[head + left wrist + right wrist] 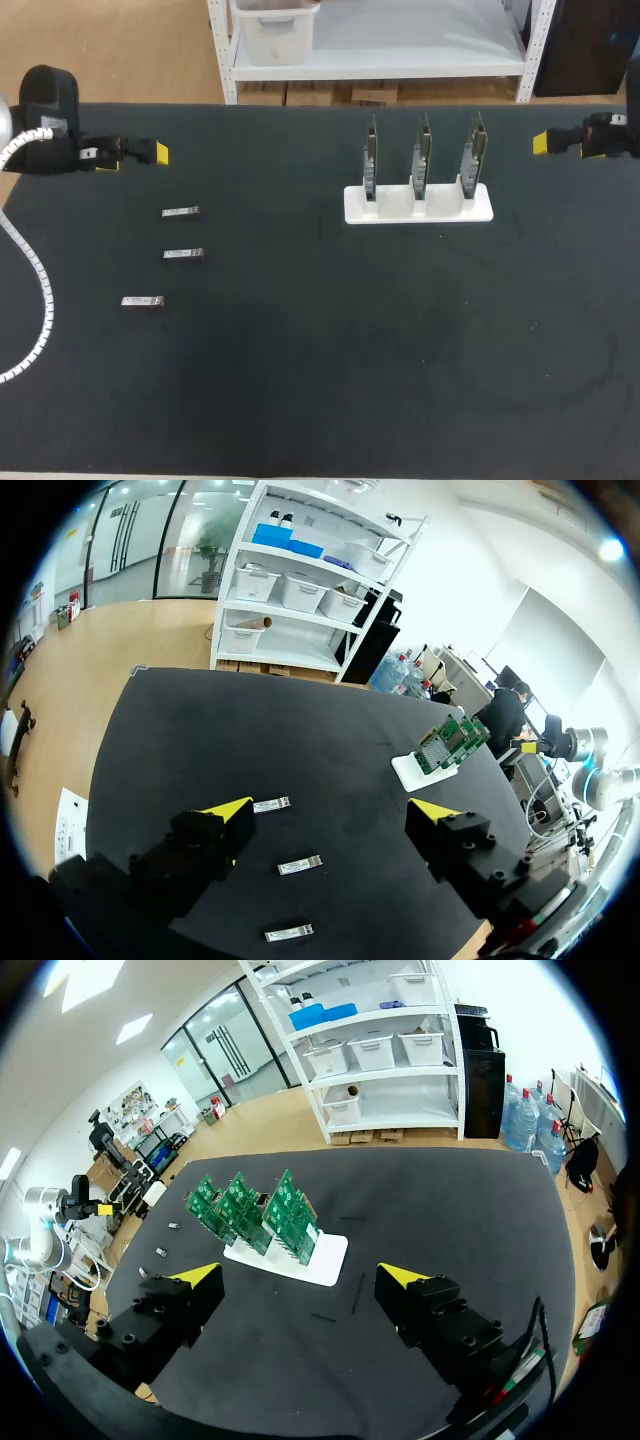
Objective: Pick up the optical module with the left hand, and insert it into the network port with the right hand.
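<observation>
Three small metal optical modules lie in a column on the black table's left part: the far one [181,212], the middle one [183,254] and the near one [143,301]. My left gripper [155,153] hovers at the far left, beyond them, open and holding nothing. In the left wrist view its gripper [330,810] stands wide open above the modules [271,804] [299,865] [288,933]. A white stand [418,205] holds three upright green network boards [422,155]. My right gripper [545,143] hangs open at the far right edge. Ahead of the right gripper [300,1278] are the stand [325,1250] and boards [250,1205].
A white coiled cable [40,290] from my left arm loops over the table's left edge. The black mat [350,340] stretches bare between the modules and the stand and across the front.
</observation>
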Controlling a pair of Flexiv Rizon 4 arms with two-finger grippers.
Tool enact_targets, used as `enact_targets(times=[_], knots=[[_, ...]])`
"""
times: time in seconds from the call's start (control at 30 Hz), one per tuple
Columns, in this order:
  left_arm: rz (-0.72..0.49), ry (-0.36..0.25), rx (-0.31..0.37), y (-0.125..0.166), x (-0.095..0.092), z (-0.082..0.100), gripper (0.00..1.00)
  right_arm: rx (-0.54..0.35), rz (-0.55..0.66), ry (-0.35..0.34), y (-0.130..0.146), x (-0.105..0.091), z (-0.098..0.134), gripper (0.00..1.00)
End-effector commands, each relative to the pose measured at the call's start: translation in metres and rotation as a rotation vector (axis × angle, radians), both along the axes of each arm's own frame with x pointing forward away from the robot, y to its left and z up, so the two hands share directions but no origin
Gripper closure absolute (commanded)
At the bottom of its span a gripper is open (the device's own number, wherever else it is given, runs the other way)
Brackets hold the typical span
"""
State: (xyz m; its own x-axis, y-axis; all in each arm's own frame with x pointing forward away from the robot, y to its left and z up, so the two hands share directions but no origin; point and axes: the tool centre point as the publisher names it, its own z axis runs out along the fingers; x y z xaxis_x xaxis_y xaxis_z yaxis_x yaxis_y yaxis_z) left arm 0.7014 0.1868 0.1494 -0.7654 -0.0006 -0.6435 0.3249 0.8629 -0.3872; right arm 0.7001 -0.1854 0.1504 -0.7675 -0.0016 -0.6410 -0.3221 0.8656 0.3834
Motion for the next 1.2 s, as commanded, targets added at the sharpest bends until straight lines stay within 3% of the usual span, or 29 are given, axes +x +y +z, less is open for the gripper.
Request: enact_targets(times=[0.03,0.37,0.47,0.53,0.6,0.7,0.73,0.8,0.87,0.93,0.97,1.17,1.2], knots=[[0.011,-0.013,0.031,0.001,0.004,0.001,0.00,-0.002,-0.003,-0.001,0.001,-0.001,0.000,0.00],[-0.105,-0.158,0.274,0.012,0.046,0.004,0.00,-0.002,-0.003,-0.001,0.001,-0.001,0.000,0.00],[-0.200,-0.164,0.320,0.015,0.057,0.007,0.00,-0.002,-0.003,-0.001,0.001,-0.001,0.000,0.00],[-0.277,-0.123,0.309,0.015,0.062,0.009,0.00,-0.002,-0.003,-0.001,0.001,-0.001,0.000,0.00],[-0.351,-0.069,0.375,0.015,0.068,0.008,0.00,-0.002,-0.003,-0.001,0.001,-0.001,0.000,0.00],[-0.457,-0.061,0.439,0.015,0.075,0.007,0.00,-0.002,-0.003,-0.001,0.001,-0.001,0.000,0.00],[-0.465,-0.083,0.460,0.015,0.076,0.006,0.00,-0.002,-0.003,-0.001,0.001,-0.001,0.000,0.00],[-0.554,-0.059,0.499,0.016,0.078,0.004,0.00,-0.002,-0.003,-0.001,0.001,-0.001,0.000,0.00],[-0.588,-0.082,0.575,0.017,0.079,0.000,0.00,-0.002,-0.003,-0.001,0.001,-0.001,0.000,0.00],[-0.673,-0.053,0.604,0.018,0.079,-0.005,0.00,-0.002,-0.003,-0.001,0.001,-0.001,0.000,0.00],[-0.690,-0.072,0.625,0.018,0.079,-0.007,0.00,-0.002,-0.003,-0.001,0.001,-0.001,0.000,0.00],[-0.880,-0.058,0.733,0.022,0.073,-0.030,0.00,-0.002,-0.003,-0.001,0.001,-0.001,0.000,0.00],[-0.899,-0.029,0.738,0.022,0.073,-0.034,0.00,-0.002,-0.003,-0.001,0.001,-0.001,0.000,0.00]])
